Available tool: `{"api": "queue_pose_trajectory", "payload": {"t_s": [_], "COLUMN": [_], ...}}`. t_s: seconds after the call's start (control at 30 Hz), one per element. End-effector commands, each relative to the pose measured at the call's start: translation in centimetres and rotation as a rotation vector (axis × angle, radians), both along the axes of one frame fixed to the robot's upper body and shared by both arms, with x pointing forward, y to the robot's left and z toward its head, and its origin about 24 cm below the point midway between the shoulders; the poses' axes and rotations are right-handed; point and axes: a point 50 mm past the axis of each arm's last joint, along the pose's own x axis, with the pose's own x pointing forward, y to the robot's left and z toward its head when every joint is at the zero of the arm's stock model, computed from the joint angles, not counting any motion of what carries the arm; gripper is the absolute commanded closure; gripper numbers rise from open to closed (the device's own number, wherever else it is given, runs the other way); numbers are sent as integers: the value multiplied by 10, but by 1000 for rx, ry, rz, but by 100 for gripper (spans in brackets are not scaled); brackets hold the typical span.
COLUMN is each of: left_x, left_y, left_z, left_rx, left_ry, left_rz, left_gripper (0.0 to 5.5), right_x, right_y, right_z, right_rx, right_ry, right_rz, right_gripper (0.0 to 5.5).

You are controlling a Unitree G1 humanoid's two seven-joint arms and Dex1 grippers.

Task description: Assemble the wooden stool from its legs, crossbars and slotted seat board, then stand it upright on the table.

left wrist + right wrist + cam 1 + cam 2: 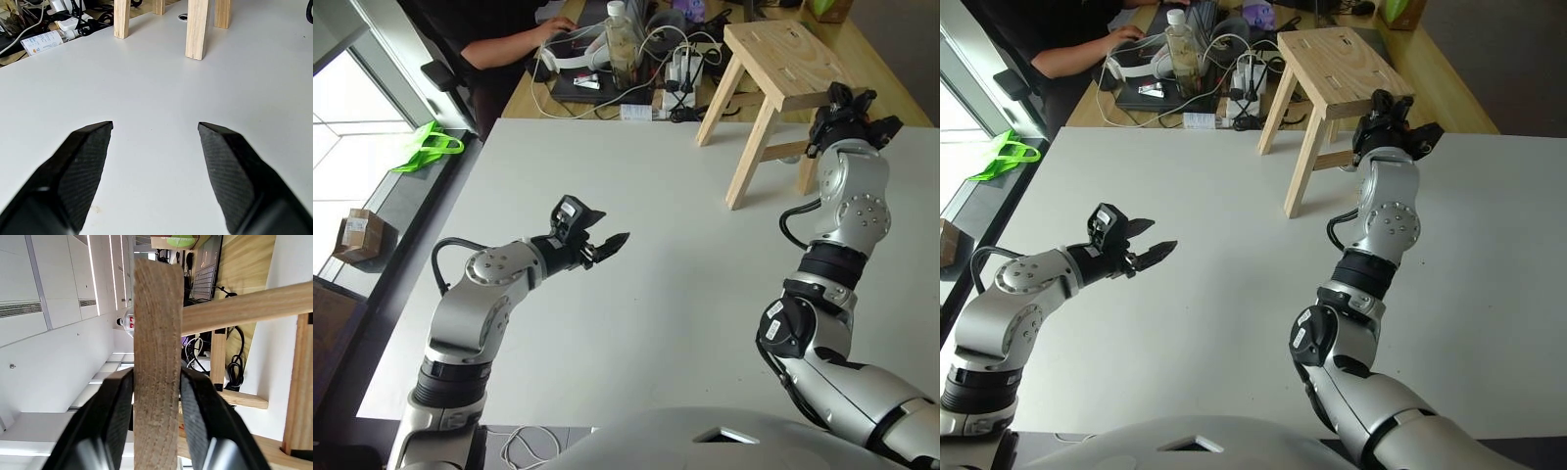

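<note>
The wooden stool [783, 54] stands upright on its legs at the far right of the white table [685, 294], with seat board, legs and crossbars joined. My right gripper [847, 103] is shut on the near right edge of the seat board [156, 333], one finger [115, 421] pressed on each face. My left gripper [607, 245] hovers open just above the table's left middle, well short of the stool, with nothing between its fingers. Ahead of its fingertips [93, 137], the left wrist view shows the stool legs [197, 29] resting on the table.
Behind the table's far edge, a wooden desk carries a clear bottle [620, 44], a power strip [680, 69] and tangled cables. A green bag [431, 147] and a cardboard box [360, 235] lie beyond the left edge. Bare table surface spans the middle and front.
</note>
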Motion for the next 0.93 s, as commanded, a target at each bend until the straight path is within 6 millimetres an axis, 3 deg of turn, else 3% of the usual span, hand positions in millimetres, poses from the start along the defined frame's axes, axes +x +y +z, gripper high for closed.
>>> {"api": "queue_pose_trajectory", "payload": {"t_s": [0.03,0.13,0.27,0.47,0.57,0.7,0.93], "left_x": [5,10,17,16,2,-18,-24], "left_y": [-2,-4,-4,-10,-25,-43,-46], "left_z": [1,6,15,20,9,-14,-23], "left_rx": [-4,-64,-183,-318,-315,-288,-260], "left_ry": [-20,-70,-147,-256,-292,-306,-361], "left_rz": [39,101,233,443,506,592,684], "left_gripper": [224,224,224,224,224,224,224], "right_x": [-12,-18,-36,-80,-108,-135,-141], "right_y": [60,55,36,5,3,-2,7], "right_z": [-19,-26,-31,-37,-59,-94,-105], "right_rx": [-58,-224,-492,-1116,-1381,-1448,-1463], "right_ry": [14,15,-32,-151,-181,-74,-62], "right_rz": [190,225,228,133,99,41,-3], "right_gripper": [319,273,273,273,273,273,273]}}
